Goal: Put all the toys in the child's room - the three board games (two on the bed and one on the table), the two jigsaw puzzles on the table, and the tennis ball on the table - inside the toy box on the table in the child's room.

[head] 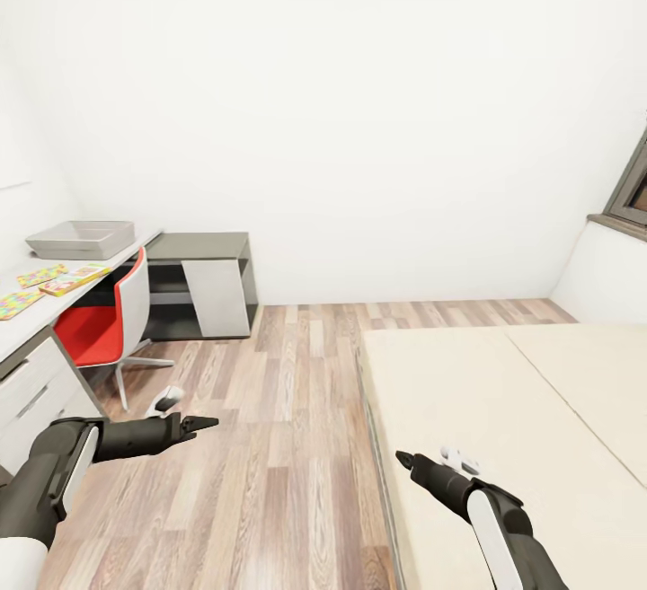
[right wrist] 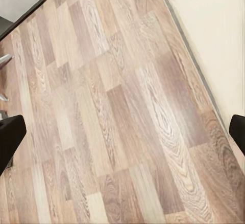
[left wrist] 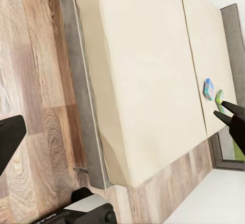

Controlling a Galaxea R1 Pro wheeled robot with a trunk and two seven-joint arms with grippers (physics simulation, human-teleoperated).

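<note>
The light-grey toy box (head: 79, 238) stands at the far end of the white table (head: 22, 331). Nearer on the tabletop lie two mosaic jigsaw puzzles (head: 40, 276) (head: 18, 304) and an orange-red board game (head: 74, 282). The beige bed (head: 503, 410) is on the right. In the left wrist view, a blue board game (left wrist: 209, 89) and a green-edged one (left wrist: 219, 99) lie near the far end of the bed (left wrist: 143, 70). My left gripper (head: 202, 424) (left wrist: 120, 119) hangs open over the floor. My right gripper (head: 404, 460) (right wrist: 125, 129) is open over the floor by the bed's edge. The tennis ball is out of view.
A red-and-white swivel chair (head: 103, 325) stands against the table. A lower dark-topped cabinet (head: 199, 280) fills the far corner. Wood-plank floor (head: 279, 410) runs between table and bed. A grey-framed window (head: 633, 195) is at the far right.
</note>
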